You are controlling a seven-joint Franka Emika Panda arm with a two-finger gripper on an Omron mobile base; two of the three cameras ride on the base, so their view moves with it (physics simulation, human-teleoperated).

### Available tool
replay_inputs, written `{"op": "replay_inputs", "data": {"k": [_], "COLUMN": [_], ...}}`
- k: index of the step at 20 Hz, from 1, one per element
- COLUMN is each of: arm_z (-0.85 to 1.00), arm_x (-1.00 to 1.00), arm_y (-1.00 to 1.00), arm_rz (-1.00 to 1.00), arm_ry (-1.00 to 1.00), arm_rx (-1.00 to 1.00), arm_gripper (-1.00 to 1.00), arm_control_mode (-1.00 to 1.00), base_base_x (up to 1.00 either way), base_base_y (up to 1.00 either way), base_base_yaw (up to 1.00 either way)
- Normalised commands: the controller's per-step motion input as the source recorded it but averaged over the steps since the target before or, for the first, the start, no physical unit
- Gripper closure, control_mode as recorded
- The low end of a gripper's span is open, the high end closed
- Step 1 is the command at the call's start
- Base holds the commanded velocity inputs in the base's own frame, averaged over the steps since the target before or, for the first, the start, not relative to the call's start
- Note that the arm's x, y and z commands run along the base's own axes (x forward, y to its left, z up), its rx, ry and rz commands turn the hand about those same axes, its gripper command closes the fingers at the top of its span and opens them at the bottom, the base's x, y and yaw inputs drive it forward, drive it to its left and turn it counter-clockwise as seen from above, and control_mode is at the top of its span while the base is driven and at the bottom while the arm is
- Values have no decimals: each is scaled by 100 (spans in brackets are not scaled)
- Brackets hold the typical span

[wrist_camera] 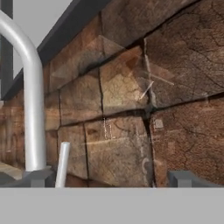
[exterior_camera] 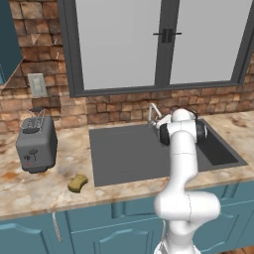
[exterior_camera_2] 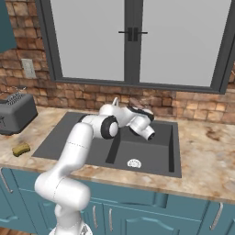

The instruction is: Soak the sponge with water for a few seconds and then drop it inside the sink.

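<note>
A: Status? Where's the sponge [exterior_camera: 77,183]?

B: On the bench [exterior_camera: 44,191], near its front edge, between the toaster [exterior_camera: 35,144] and the left rim of the sink [exterior_camera: 124,154]. Untouched, well apart from the arm.

A: End effector?

B: The end effector [wrist_camera: 109,179] is up at the back of the sink by the faucet [wrist_camera: 30,100], pointed at the brick wall [wrist_camera: 144,100]. Jaws wide open, nothing in them. The small lever [wrist_camera: 62,164] is just beside the left fingertip [wrist_camera: 39,177].

A: Water on?

B: No stream visible from the spout. I'd judge we're on the faucet step: getting water running before the sponge gets fetched.

A: Next move?

B: Probably nudge the lever with a finger to start flow, confirm a stream over the basin. Then swing left across the sink to the bench's front edge, come down over the sponge, close on it, carry it under the spout.
</note>
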Motion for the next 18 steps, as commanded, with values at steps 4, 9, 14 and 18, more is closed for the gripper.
{"op": "replay_inputs", "data": {"k": [4,9,14,18], "arm_z": [0,0,9,57], "arm_x": [38,39,31,2], "arm_y": [-16,-14,-10,-1], "arm_rz": [-21,-19,-16,-6], "arm_ry": [29,29,26,11], "arm_rx": [-18,-17,-16,-3], "arm_gripper": [-100,-100,-100,-100], "arm_control_mode": [-100,-100,-100,-100], "base_base_x": [0,0,0,0], "base_base_y": [0,0,0,0], "base_base_yaw": [0,0,0,0]}}
